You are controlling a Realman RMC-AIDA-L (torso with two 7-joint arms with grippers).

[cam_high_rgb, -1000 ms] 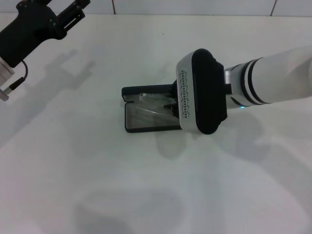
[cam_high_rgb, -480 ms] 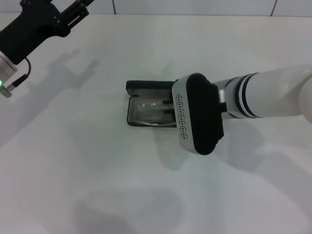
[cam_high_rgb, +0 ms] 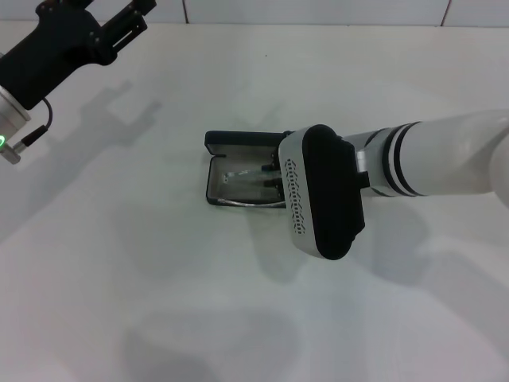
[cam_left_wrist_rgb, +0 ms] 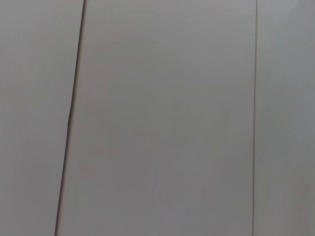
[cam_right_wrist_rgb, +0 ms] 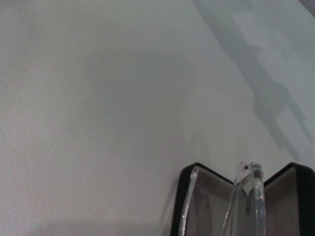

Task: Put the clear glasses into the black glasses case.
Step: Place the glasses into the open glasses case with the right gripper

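Observation:
The black glasses case (cam_high_rgb: 232, 142) lies open at the table's middle, lid on the far side, grey lining up. The clear glasses (cam_high_rgb: 241, 173) sit low inside it. My right gripper (cam_high_rgb: 270, 176) reaches into the case from the right, shut on the glasses' right end, and the wrist housing hides most of it. In the right wrist view the clear glasses (cam_right_wrist_rgb: 244, 196) stand on edge between the two halves of the case (cam_right_wrist_rgb: 209, 209). My left gripper (cam_high_rgb: 134, 17) hangs open at the far left, well away from the case.
The white table (cam_high_rgb: 159, 286) surrounds the case on all sides. A tiled wall (cam_high_rgb: 318, 9) runs along its far edge. The left wrist view shows only wall panels (cam_left_wrist_rgb: 162, 118).
The case has slid a little away from me. My right arm has moved nearer, while its fingers have barely shifted. The left arm barely shifted.

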